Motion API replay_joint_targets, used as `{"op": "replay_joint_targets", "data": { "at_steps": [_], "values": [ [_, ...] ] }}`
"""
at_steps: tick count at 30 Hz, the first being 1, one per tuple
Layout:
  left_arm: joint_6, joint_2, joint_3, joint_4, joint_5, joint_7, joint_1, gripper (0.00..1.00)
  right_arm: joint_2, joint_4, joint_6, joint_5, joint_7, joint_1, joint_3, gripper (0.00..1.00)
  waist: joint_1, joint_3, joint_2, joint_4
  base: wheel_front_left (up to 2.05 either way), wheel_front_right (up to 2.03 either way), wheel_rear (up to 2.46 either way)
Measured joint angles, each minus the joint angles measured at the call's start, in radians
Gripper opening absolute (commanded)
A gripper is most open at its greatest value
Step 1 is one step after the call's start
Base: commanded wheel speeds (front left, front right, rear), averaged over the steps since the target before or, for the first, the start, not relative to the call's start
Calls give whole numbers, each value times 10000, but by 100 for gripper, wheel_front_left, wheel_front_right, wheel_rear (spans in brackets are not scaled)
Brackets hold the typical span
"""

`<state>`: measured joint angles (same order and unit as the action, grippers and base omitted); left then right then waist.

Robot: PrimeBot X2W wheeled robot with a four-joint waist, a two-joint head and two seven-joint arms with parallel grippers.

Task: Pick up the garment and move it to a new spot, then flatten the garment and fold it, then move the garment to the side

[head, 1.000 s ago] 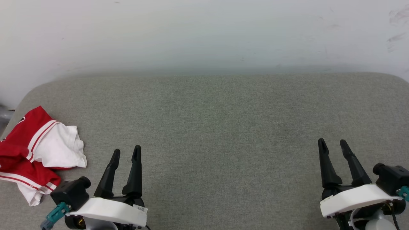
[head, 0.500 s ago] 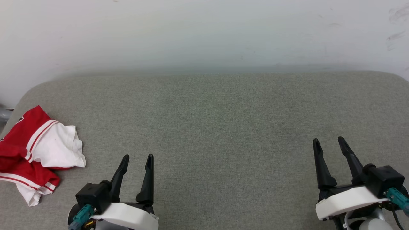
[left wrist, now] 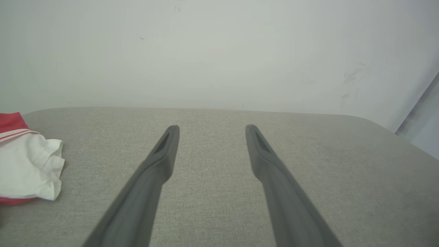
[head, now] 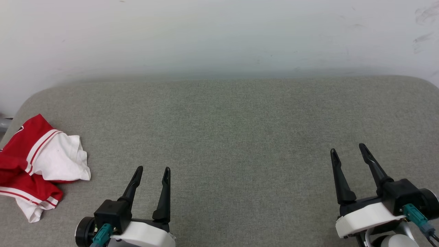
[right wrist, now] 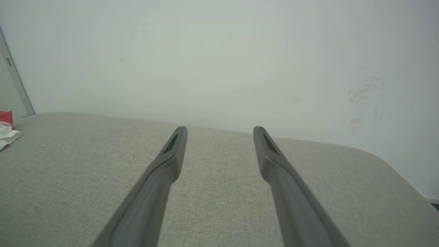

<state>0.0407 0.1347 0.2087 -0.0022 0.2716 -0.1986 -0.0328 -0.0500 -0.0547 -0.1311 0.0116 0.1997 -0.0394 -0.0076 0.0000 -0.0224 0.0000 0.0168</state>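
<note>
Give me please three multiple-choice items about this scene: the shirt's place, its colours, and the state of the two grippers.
1. The garment lies on the gray cushion: A. at its left end; B. in its middle; C. at its right end.
2. The garment is: A. blue and white; B. red and white; C. all black.
3. The left gripper and the right gripper are: A. both open, empty; B. both shut on the garment; C. one open, one shut.
Answers: 1 A, it lies crumpled by the left edge; 2 B, red body, white sleeve; 3 A, each pair of fingers stands apart over bare cushion.
</note>
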Motion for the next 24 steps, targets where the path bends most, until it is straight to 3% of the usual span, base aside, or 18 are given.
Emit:
{"op": "replay_joint_targets", "data": {
  "at_steps": [4, 12, 15, 24],
  "values": [
    [6, -140, -134, -44, -111, -88, -54, 100, 0, 88, 0, 86, 104, 9, 63, 100, 0, -10, 0, 3, 0, 0, 0],
    [-662, -495, -782, -92, -420, -263, -255, 100, -2, -201, 0, 980, 251, 79, 150, 100, 0, -11, 0, 8, 0, 0, 0],
    [-857, -516, -802, -65, -907, -320, -318, 100, -2, -268, 0, 598, 301, 88, 173, 100, 0, -12, 0, 13, 0, 0, 0],
    [-897, -658, -825, -44, -1726, -485, -438, 100, -2, -211, 0, -61, 468, 97, 234, 100, 0, -14, 1, 5, 0, 0, 0]
  ]
}}
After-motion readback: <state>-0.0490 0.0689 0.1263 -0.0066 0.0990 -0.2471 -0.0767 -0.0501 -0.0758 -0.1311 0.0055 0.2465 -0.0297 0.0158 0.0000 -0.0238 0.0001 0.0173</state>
